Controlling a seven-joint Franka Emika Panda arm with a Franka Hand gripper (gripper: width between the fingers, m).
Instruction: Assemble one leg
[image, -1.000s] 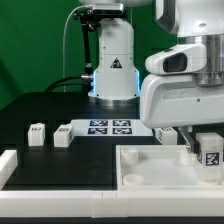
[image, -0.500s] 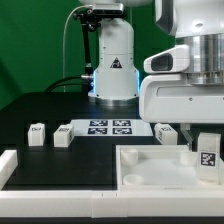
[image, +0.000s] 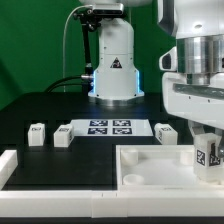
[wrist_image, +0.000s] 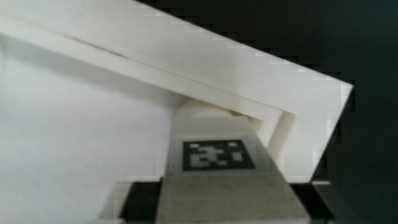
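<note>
My gripper (image: 209, 150) is shut on a leg (image: 210, 155), a small white block with a black-and-white tag facing out. It holds the leg upright over the near right corner of the large white tray-like part (image: 150, 165). In the wrist view the leg (wrist_image: 217, 170) runs out from between the dark fingers (wrist_image: 146, 202) of the gripper (wrist_image: 222, 208), with the part's raised corner rim (wrist_image: 267, 105) beyond it. Three more legs lie on the black table: two at the exterior view's left (image: 37, 133) (image: 63, 136), one behind the tray (image: 165, 131).
The marker board (image: 108, 127) lies flat at the middle back of the table. The robot's white base (image: 113, 65) stands behind it. A white angled rail (image: 10, 165) sits at the near left, and a white front edge (image: 60, 198) runs along the front.
The hand is at about the same place. The held leg stays at almost the same spot over the tray's corner. The loose legs have not moved.
</note>
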